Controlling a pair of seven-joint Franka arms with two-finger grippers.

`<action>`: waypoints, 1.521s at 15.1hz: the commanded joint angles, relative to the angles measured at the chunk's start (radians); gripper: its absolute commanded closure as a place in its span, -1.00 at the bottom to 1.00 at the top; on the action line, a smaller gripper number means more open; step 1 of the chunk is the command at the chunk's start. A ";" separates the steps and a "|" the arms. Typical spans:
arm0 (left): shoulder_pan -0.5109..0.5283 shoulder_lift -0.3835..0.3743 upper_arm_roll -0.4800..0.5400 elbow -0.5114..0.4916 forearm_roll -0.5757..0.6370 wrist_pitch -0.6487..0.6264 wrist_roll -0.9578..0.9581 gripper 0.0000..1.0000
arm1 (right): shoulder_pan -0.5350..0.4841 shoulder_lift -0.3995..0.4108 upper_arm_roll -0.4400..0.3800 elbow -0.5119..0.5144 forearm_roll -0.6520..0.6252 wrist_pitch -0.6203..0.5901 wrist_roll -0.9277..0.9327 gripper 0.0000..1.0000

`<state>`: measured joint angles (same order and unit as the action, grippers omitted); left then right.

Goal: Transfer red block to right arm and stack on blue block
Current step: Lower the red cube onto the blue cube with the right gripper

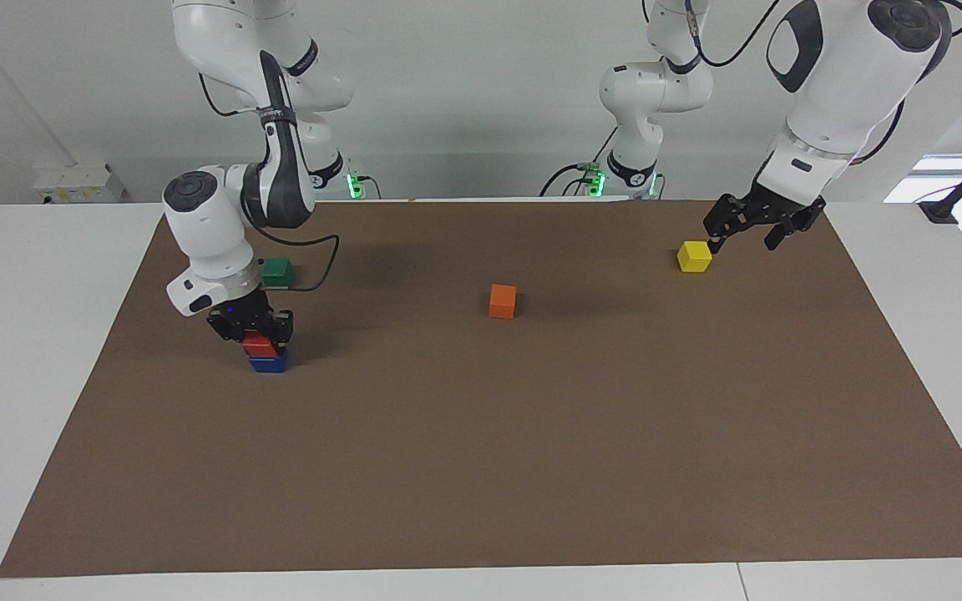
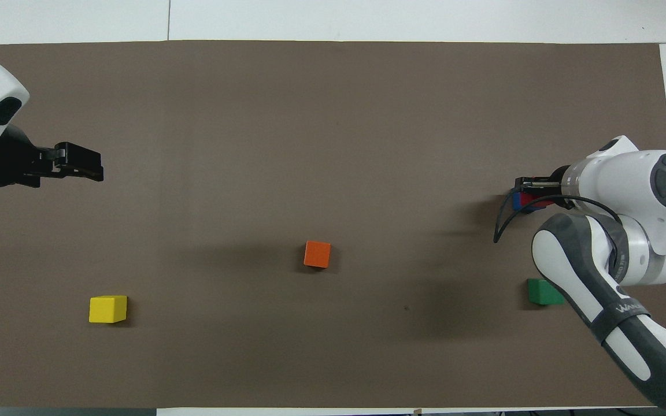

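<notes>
Right tool [image 1: 257,335] grips red block [image 1: 260,345] (on blue block [image 1: 268,364]).

No legible text (arm lettering unreadable)

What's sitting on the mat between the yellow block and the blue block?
Only the orange block, roughly midway between the yellow block and the blue block; both views show it.
</notes>
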<state>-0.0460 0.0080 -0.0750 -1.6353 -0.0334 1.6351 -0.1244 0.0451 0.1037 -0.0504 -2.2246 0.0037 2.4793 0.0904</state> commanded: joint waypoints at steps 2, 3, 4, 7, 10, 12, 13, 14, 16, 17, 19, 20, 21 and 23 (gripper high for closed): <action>0.005 -0.008 0.001 0.008 -0.016 -0.026 0.005 -1.00 | -0.019 -0.024 0.011 -0.032 0.025 0.040 -0.035 1.00; 0.005 -0.009 0.003 0.006 -0.016 -0.027 0.005 -1.00 | -0.019 -0.024 0.011 -0.032 0.025 0.041 -0.035 1.00; 0.005 -0.011 0.000 0.005 -0.016 -0.026 0.003 -1.00 | -0.019 -0.024 0.011 -0.032 0.025 0.041 -0.035 1.00; 0.005 -0.011 0.000 0.006 -0.016 -0.018 0.003 -1.00 | -0.022 -0.022 0.011 -0.032 0.025 0.043 -0.034 0.45; 0.003 -0.016 0.011 0.006 -0.016 -0.017 0.003 -1.00 | -0.028 -0.021 0.011 -0.032 0.025 0.064 -0.031 -0.90; -0.003 -0.022 0.015 0.003 -0.014 -0.024 0.003 -1.00 | -0.027 -0.019 0.011 -0.032 0.025 0.064 -0.026 -1.00; -0.002 -0.026 0.015 0.000 -0.014 -0.024 0.003 -1.00 | -0.028 -0.019 0.011 -0.032 0.025 0.064 -0.026 -1.00; -0.003 -0.031 0.014 -0.004 -0.014 -0.026 0.003 -1.00 | -0.027 -0.021 0.011 -0.032 0.025 0.064 -0.024 -1.00; -0.003 -0.033 0.012 -0.006 -0.014 -0.026 0.005 -1.00 | -0.025 -0.019 0.011 -0.021 0.025 0.055 -0.018 -1.00; -0.002 -0.033 0.014 -0.006 -0.014 -0.026 0.003 -1.00 | -0.024 -0.018 0.011 -0.010 0.025 0.052 -0.012 -1.00; 0.006 -0.033 0.014 -0.006 -0.014 -0.026 0.003 -1.00 | -0.016 -0.024 0.011 0.052 0.025 -0.024 -0.014 -1.00; 0.008 -0.034 0.014 -0.006 -0.014 -0.026 0.005 -1.00 | -0.014 -0.024 0.012 0.116 0.025 -0.118 -0.018 -1.00; 0.009 -0.034 0.014 -0.008 -0.014 -0.026 0.003 -1.00 | -0.016 -0.024 0.012 0.191 0.021 -0.220 -0.026 -1.00; 0.009 -0.036 0.014 -0.008 -0.014 -0.026 0.005 -1.00 | -0.019 -0.024 0.012 0.308 0.022 -0.351 -0.046 -1.00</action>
<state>-0.0440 -0.0090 -0.0621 -1.6317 -0.0334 1.6216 -0.1244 0.0354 0.0811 -0.0437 -2.0384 0.0058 2.2565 0.0867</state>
